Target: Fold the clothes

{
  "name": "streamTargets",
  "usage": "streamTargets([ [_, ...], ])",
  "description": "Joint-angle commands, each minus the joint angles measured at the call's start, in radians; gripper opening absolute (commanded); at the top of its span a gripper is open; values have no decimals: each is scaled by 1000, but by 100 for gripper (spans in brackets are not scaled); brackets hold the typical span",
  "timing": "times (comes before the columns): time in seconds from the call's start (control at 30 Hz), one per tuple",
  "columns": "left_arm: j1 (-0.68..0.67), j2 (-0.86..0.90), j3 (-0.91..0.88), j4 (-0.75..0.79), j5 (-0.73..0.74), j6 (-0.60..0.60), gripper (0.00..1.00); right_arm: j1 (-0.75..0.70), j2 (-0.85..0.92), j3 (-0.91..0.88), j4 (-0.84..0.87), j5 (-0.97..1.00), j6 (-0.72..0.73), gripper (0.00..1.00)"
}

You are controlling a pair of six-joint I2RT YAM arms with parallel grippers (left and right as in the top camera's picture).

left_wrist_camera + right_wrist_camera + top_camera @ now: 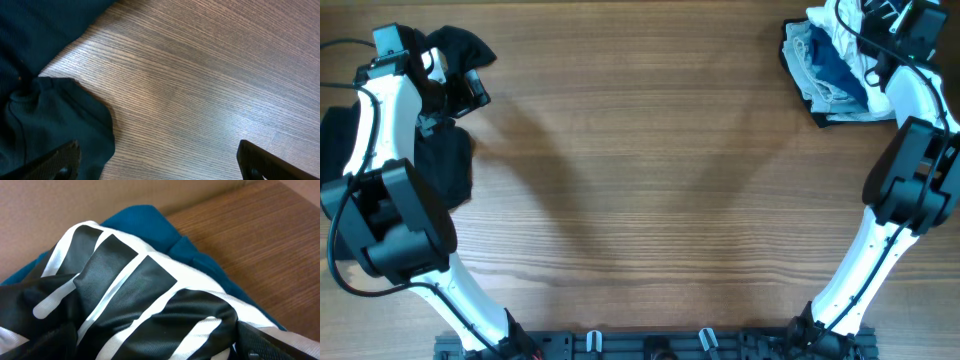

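Clothes (832,72) sit in a messy heap at the far right corner of the table (640,180). In the heap there is a white one (125,275) with big black letters, a blue one (145,222) under it, and a pale denim one (805,62) at the left side of the heap. A black one (45,120) lies all bunched up at the far left edge of the table.

I think the folding has not begun. Nothing looks flat or neat. No piece is spread out on the wood in the middle. Every piece is left to do: pull one out, lay it flat, fold it, then do the next.

The left gripper (159,162) hangs over the edge of the black one. Its fingers are spread wide and hold nothing. One finger is over the cloth, but I cannot tell if it touches.

The right gripper (155,347) hangs right above the white one. Its fingers are spread wide too, with nothing between them.

The black letters are thick and blocky, but the cloth is so crumpled that I cannot read any word. I see no tag or brand name.
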Motion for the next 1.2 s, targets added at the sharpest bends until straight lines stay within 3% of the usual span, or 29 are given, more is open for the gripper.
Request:
streamTargets([
  [0.0,-4,13,10,-3,13,-17,100,22,-27,-80,-86,-94,-2,100],
  [0.27,-4,13,10,-3,12,-17,100,23,-489,-80,-152,-101,-24,100],
  [0.5,-4,13,10,-3,13,-17,100,23,-839,-80,-285,-257,-23,100],
  [0.77,-4,13,10,-3,12,-17,100,23,-974,-80,-352,-267,-24,100],
  [1.17,-3,13,10,-3,13,-17,100,23,-937,-83,-357,-267,-24,100],
])
